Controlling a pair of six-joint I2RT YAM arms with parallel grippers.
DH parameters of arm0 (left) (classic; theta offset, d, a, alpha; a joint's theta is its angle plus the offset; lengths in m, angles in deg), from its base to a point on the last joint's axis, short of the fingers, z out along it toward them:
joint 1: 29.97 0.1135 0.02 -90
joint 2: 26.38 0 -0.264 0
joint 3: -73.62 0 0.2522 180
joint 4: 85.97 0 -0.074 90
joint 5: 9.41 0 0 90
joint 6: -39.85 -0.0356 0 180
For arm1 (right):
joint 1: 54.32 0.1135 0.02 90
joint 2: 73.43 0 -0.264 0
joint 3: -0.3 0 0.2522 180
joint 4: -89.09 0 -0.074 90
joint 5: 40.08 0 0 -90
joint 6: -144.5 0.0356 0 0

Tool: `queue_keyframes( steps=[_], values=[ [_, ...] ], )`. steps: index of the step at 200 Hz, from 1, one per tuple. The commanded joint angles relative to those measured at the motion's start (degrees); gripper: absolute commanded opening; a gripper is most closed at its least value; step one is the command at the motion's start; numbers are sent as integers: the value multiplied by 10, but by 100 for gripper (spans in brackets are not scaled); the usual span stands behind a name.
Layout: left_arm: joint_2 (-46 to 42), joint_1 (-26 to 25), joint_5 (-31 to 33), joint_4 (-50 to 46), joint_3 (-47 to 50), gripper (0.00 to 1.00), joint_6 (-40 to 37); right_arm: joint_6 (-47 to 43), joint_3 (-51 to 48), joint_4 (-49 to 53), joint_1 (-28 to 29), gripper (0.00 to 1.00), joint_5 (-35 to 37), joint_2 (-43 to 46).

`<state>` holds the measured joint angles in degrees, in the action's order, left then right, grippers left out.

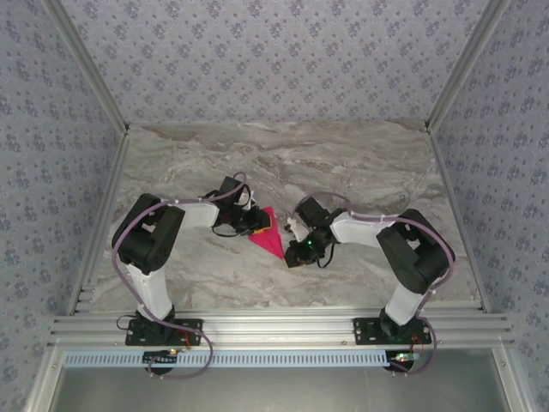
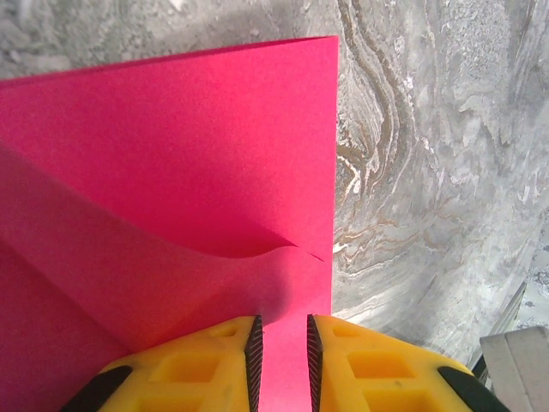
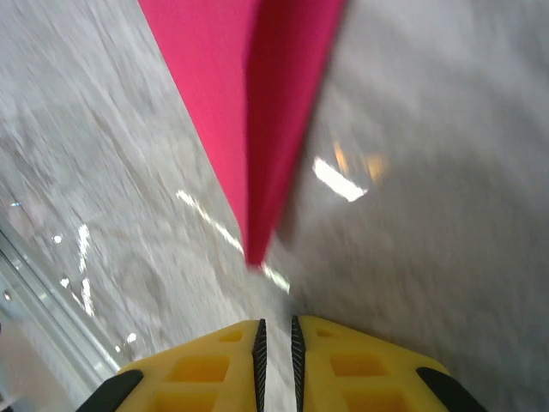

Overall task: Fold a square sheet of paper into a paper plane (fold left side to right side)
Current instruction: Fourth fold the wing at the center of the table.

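Observation:
The square sheet of paper [image 1: 268,239] lies mid-table, magenta-pink, folded to a triangle whose tip points toward the near edge. My left gripper [image 1: 257,223] is at its upper left corner, and my right gripper [image 1: 292,230] is just off its right edge. In the left wrist view the paper [image 2: 171,172] spreads under my left gripper [image 2: 281,322]. A folded layer bulges slightly, and pink shows through the narrow gap between the jaws, which pinch nothing. In the right wrist view the paper's pointed tip [image 3: 256,249] lies ahead of my right gripper [image 3: 275,324], whose jaws are narrowly apart over bare marble.
The grey marble tabletop [image 1: 360,163] stretches behind and to both sides of the paper. Patterned walls and aluminium posts [image 1: 453,81] enclose it. A metal rail [image 1: 274,326] runs along the near edge by the arm bases.

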<state>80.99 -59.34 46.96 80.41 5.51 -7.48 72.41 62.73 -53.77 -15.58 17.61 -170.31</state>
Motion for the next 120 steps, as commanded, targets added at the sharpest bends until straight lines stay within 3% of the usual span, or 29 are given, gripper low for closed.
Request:
queue_keyframes(
  steps=[1,23,45,92,120],
  values=[
    [25,7,67,-41,19,23,-12,-5,3,78,-12,20,-9,52],
    [25,4,65,-41,17,23,-12,14,18,24,-23,20,-44,66],
    [24,3,65,-40,16,23,-11,45,49,-43,-18,15,-69,15],
    [21,1,62,-38,14,23,-10,68,98,-98,-21,9,-41,-83],
    [17,1,54,-26,15,23,-8,66,94,-80,-23,8,-28,-113]
  ],
)
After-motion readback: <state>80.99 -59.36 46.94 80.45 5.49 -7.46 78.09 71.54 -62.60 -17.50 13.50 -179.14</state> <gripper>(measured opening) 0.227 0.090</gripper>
